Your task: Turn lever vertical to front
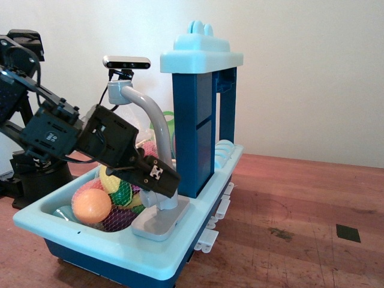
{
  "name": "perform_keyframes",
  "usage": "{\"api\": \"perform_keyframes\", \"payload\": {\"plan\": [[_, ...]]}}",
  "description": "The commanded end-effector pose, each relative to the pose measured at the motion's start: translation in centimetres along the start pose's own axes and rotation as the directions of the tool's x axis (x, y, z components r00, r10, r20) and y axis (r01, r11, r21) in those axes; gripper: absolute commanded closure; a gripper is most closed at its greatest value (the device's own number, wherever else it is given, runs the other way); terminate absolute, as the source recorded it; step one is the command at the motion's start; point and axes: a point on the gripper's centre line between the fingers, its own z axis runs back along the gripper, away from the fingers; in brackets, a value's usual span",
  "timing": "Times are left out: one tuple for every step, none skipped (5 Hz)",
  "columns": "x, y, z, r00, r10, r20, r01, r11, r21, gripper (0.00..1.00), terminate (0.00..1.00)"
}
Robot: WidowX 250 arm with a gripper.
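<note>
Light-blue toy sink (pixel 36 223), netted plastic fruit (pixel 96 207) inside, blue tower (pixel 193 129), wooden table (pixel 300 228)

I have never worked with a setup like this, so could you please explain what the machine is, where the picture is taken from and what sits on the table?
The black jointed machine is one robot arm; its gripper sits low against the grey toy faucet. The picture comes from a fixed camera beside the wooden table, looking across it. On the table stands a light-blue toy sink holding a net bag of plastic fruit. The gripper hides the faucet's small lever, so I cannot tell whether anything is gripped. The curved spout rises behind.
</note>
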Motion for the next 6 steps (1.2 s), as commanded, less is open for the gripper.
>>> {"api": "perform_keyframes", "payload": {"plan": [[1.5, 0.9, 1.6, 0.996, 0.090, -0.006, -0.090, 0.995, -0.049, 0.00, 0.00], [0.4, 1.6, 1.1, 0.994, 0.108, -0.015, -0.108, 0.993, -0.051, 0.00, 0.00], [-0.9, 2.4, 0.8, 0.993, 0.112, -0.034, -0.113, 0.992, -0.053, 0.00, 0.00], [-1.9, 3.1, 1.0, 0.992, 0.113, -0.047, -0.116, 0.992, -0.057, 0.00, 0.00], [-2.5, 4.4, 1.9, 0.992, 0.112, -0.059, -0.115, 0.992, -0.050, 0.00, 0.00], [-1.6, 5.8, 4.7, 0.998, 0.058, -0.039, -0.060, 0.997, -0.041, 0.00, 0.00]]}}
